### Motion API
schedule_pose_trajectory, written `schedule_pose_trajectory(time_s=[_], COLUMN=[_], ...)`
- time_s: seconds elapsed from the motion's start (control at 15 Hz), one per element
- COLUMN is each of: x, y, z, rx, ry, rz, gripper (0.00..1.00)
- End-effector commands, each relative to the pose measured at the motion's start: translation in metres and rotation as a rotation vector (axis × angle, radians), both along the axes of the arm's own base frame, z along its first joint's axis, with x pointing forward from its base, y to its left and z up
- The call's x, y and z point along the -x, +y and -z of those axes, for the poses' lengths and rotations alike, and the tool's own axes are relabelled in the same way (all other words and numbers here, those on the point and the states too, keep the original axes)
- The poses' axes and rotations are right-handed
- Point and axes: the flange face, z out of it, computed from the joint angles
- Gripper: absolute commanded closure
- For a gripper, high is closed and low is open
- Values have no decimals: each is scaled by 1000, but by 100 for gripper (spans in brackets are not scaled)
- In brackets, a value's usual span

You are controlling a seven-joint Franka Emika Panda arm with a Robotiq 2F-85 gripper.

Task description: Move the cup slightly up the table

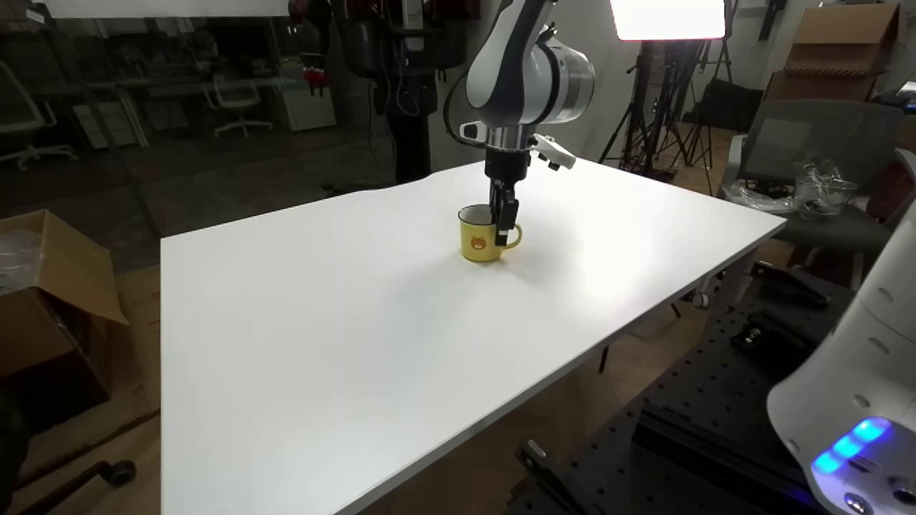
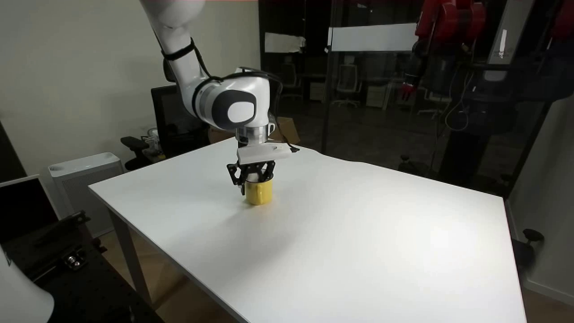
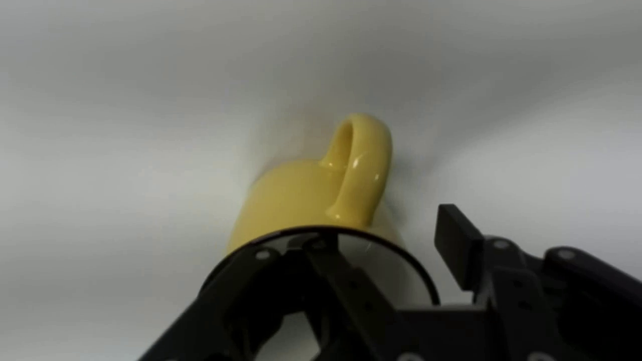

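The cup, a small yellow mug, stands upright on the white table in both exterior views, the cup and table in an exterior view, and the cup and table in an exterior view. In the wrist view the cup shows its loop handle and dark rim edge from above. My gripper is open and straddles the cup's wall. One finger reaches inside the cup and the other is outside, apart from the wall. My gripper also shows at the cup in both exterior views. The inner fingertip is partly hidden.
A white robot base with blue lights stands on a black perforated platform beside the table's edge. A cardboard box stands on the floor past the table's end. A chair holds clear plastic wrap.
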Motion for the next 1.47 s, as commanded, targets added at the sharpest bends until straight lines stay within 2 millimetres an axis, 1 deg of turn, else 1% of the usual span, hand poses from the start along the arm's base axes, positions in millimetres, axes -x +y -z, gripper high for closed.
schedule_pose_trajectory(time_s=[0.0,0.13,0.27,0.4,0.47,0.67,0.73,1.0,1.07,1.13,1.2,1.27,1.4], x=[-11,-12,-14,-15,-15,-15,-15,-19,-16,-1,14,37,62], y=[-8,-8,-7,-8,-10,-25,-33,-79,-84,-76,-68,-52,-25], z=[-3,-4,-4,-3,-3,-7,-9,-21,-25,-32,-34,-34,-28], rx=[24,40,63,85,94,118,122,134,142,137,148,163,172], ry=[3,9,11,16,21,32,35,53,60,59,42,26,37], rz=[2,-3,-17,-20,-17,18,26,71,90,106,114,115,77], gripper=[75,89,99,100,97,97,97,97,65,63,58,50,38])
